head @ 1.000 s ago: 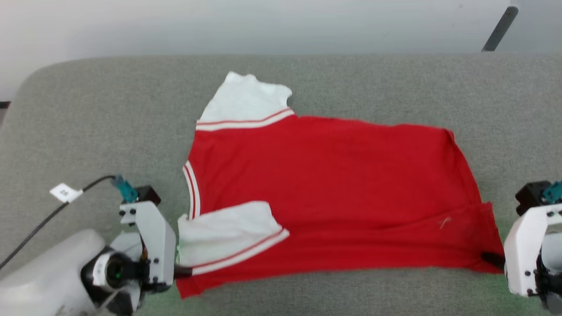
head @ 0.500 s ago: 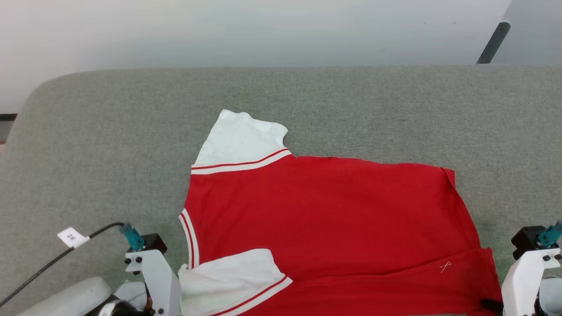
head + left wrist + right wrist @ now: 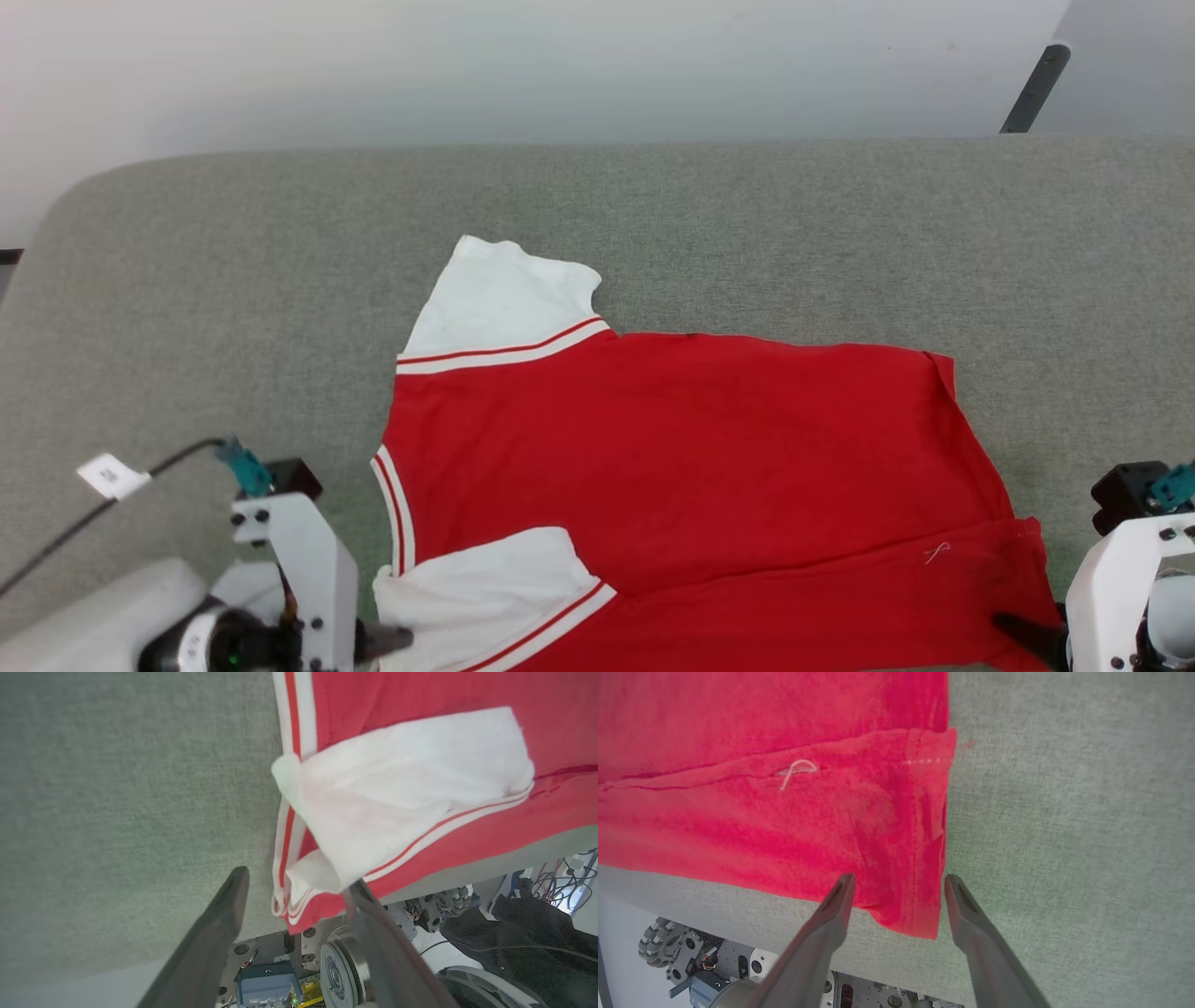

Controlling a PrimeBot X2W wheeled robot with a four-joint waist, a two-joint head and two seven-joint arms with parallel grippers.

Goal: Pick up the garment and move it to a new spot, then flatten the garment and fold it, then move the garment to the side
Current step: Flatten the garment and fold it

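- garment flat on grey surface, near edge doubled over the body; probably first fold.
- left gripper: fingers spread, sleeve-end corner between them, unpinched.
- right gripper: fingers spread astride hem corner; one per end, likely keeps fold straight.

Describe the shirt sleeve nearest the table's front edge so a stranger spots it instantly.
On the grey table lies a red shirt. Its near sleeve sits by the front edge, at the left end. Unlike the far sleeve, spread flat on the grey, it is folded onto the red cloth.
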